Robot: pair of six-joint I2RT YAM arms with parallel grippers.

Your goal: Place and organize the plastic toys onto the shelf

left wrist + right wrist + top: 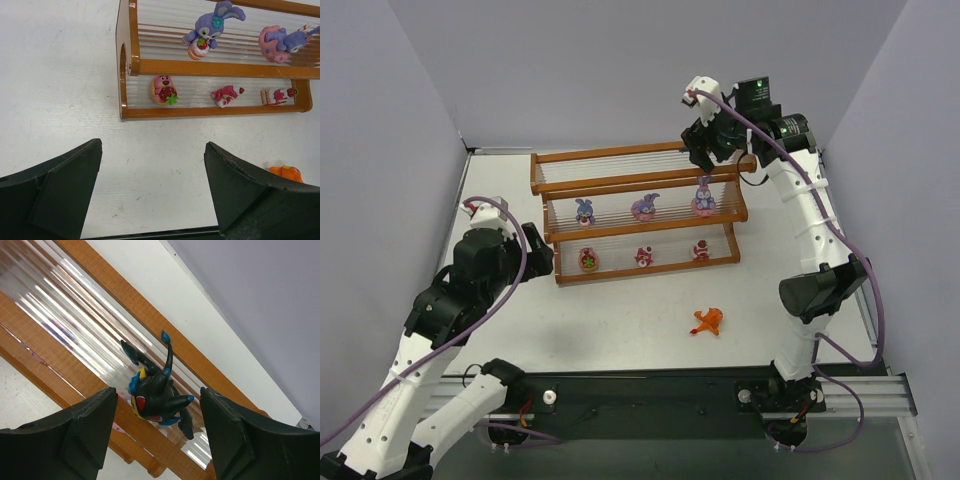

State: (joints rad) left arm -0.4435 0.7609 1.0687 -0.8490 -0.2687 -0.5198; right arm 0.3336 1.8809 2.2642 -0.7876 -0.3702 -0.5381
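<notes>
right pincer (157, 394) open, straddling black winged toy (150, 402) lying on shelf (635, 182) top tier, toward far-right corner. if i lift askew, finger clips wing, toy tumbles off shelf. left pincer (152, 150) open, empty.

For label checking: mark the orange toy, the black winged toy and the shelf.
orange toy (707, 321): top external view, on its body.
black winged toy (152, 394): right wrist view, on its dark torso.
shelf (225, 69): left wrist view, on the orange-brown rail between two tiers.
</notes>
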